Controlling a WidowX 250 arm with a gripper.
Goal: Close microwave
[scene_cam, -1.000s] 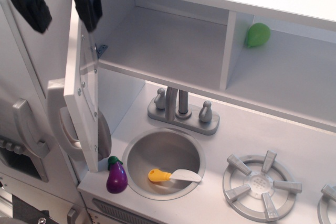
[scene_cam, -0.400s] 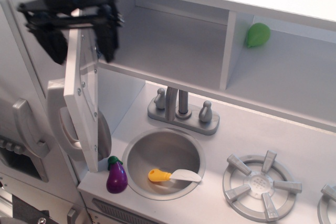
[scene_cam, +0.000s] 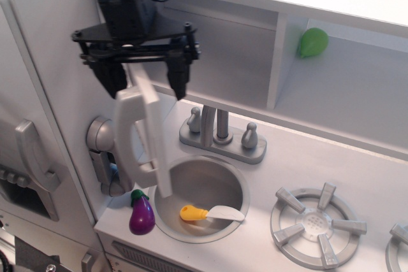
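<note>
The microwave (scene_cam: 217, 55) is the open white cavity under the top shelf. Its door (scene_cam: 153, 138) hangs out from the left hinge, almost edge-on to the camera, with the tall grey bar handle (scene_cam: 126, 133) on its left face. The black gripper (scene_cam: 145, 78) is open at the door's top edge, one finger (scene_cam: 111, 79) left of the door and the other finger (scene_cam: 178, 78) right of it. I cannot tell whether a finger touches the door.
A grey phone handset (scene_cam: 102, 154) hangs on the wall left of the door. Below are a purple eggplant (scene_cam: 141, 214), the sink (scene_cam: 237, 183) holding a yellow-handled spatula (scene_cam: 207, 213), the faucet (scene_cam: 220, 128), a burner (scene_cam: 315, 221) and a green pear (scene_cam: 312, 41) on the shelf.
The gripper moved right and down from the upper left corner. The door swung with it from wide open toward the cavity, uncovering the phone handset.
</note>
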